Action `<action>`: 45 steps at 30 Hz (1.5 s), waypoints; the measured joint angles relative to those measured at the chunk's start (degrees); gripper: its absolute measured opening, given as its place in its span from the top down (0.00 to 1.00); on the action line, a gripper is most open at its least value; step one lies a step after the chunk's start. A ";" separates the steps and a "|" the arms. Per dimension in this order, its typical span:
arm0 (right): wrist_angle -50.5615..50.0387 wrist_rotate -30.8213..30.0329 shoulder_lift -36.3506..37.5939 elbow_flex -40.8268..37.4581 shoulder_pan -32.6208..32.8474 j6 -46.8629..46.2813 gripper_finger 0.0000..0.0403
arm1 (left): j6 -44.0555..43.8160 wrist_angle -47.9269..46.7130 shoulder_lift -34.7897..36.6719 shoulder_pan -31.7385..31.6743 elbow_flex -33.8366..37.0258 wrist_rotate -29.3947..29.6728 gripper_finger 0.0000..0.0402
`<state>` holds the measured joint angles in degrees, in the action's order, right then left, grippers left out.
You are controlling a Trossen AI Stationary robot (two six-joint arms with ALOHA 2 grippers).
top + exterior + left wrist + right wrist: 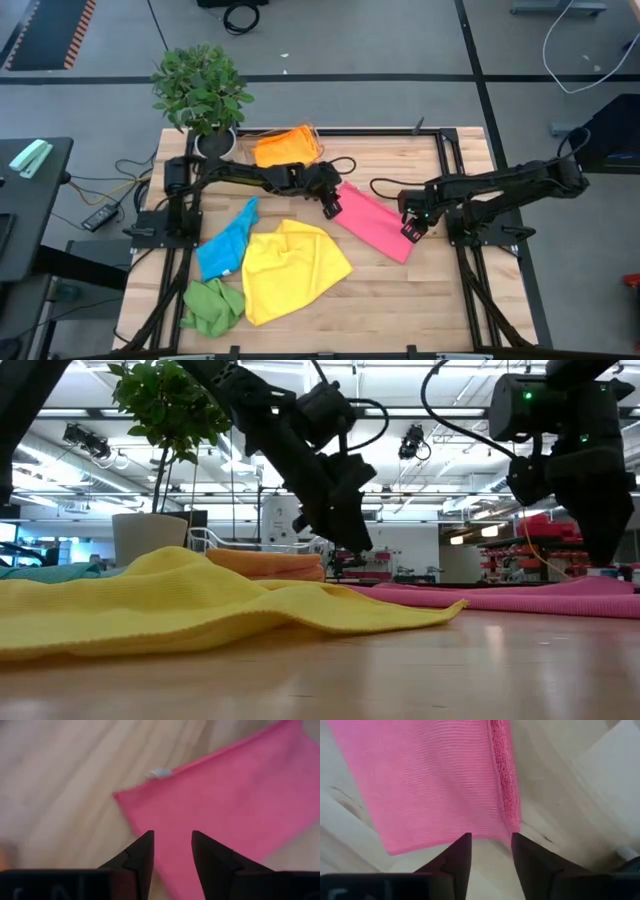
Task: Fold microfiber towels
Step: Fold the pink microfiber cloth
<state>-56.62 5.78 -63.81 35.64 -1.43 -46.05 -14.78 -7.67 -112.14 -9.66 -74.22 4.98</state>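
A pink towel (372, 220), folded into a long strip, lies flat on the wooden table, slanting from the middle toward the right. My left gripper (330, 208) hangs open over its far-left end (150, 805), slanting down, fingers on either side of bare pink cloth. At the strip's near-right end (445, 835), my right gripper (410, 232) points straight down and is also open. In the low view both grippers stand just above the pink towel (520, 598), touching nothing. A yellow towel (292, 265), a blue one (225, 245) and a green one (212, 305) lie crumpled at the near left.
A folded orange towel (285, 147) lies at the back of the table beside a potted plant (205, 90). Black frame rails (452, 160) run along the table's sides. Bare wood (400, 300) shows at the near right.
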 joint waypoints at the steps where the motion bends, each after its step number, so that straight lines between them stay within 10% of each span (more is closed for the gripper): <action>1: 0.03 0.15 0.09 0.05 -0.09 -0.57 0.63 | -1.19 0.31 -0.53 0.26 -0.02 -0.32 0.68; 10: 5.07 0.53 0.07 -0.17 2.42 -0.01 0.97 | -6.26 1.05 -6.72 1.95 0.00 -0.80 0.96; 24: 23.21 2.02 -3.48 -12.84 2.71 -3.73 0.99 | -5.40 -2.70 -8.90 1.40 -0.33 -0.85 0.98; 33: 27.20 12.13 -1.92 -4.37 7.80 -1.71 1.00 | -4.22 -4.19 -5.57 -2.50 -3.39 -0.33 0.92; 40: 23.48 1.19 -2.08 3.78 -1.74 14.02 1.00 | -6.88 -3.23 -3.05 -0.15 -9.78 -2.73 0.98; 45: 30.45 6.97 -4.94 -0.32 -15.01 24.09 1.00 | -9.82 -1.94 -6.40 7.43 -8.39 -3.23 0.98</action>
<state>-26.17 12.75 -68.75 35.32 -16.43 -21.96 -24.60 -9.61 -118.55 -2.22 -82.61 1.75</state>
